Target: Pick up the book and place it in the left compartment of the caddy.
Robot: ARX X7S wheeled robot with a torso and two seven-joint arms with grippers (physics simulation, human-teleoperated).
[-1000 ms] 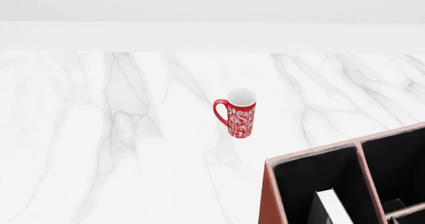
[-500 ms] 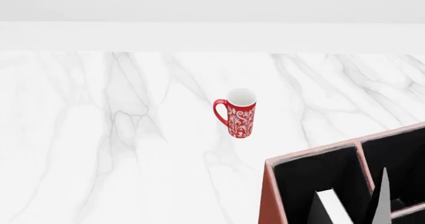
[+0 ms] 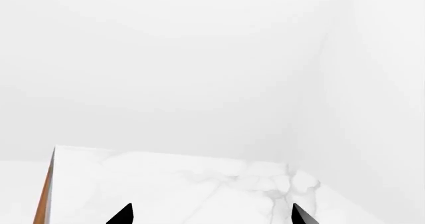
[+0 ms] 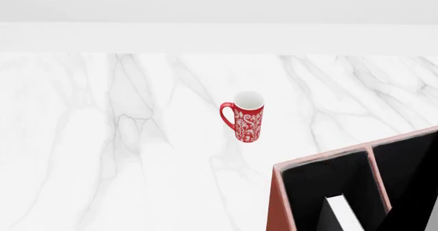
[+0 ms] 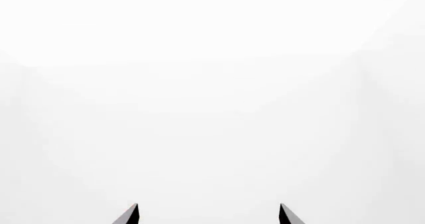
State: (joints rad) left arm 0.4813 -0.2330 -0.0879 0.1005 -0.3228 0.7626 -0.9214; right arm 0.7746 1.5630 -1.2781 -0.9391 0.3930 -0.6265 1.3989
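marble: white grey-veined marble tabletop [image 4: 102, 154] fills most of the head view; every place below is given from the red patterned mug [image 4: 245, 116].
mug: tall, white inside, handle to its left, upright, bare marble on all sides of it.
caddy: large reddish-brown leather-look caddy [image 4: 279, 205] with pale pinkish edges and black lining sits nearer the robot than the mug and to its right, well apart from it, cut off by the frame.
left compartment: long black-lined slot [image 4: 308, 190] just behind the caddy's left wall, the section closest to the mug.
book: plain black book with white page edges [image 4: 340, 213] shows as a pale tilted strip inside that slot; its lower end is out of frame, so whether it is seated i cannot tell.
left gripper: left gripper [image 3: 211, 215] shows two dark tips set wide apart with nothing between them, above the tabletop near its edge.
right gripper: right gripper [image 5: 208, 215] also has its tips spread and empty, facing blank white.
risk: judged only, the leaning book could tip further or catch the divider if a fingertip clips the caddy rim.
open room: wide free marble left of and beyond the mug; the tight side is the caddy's walls.
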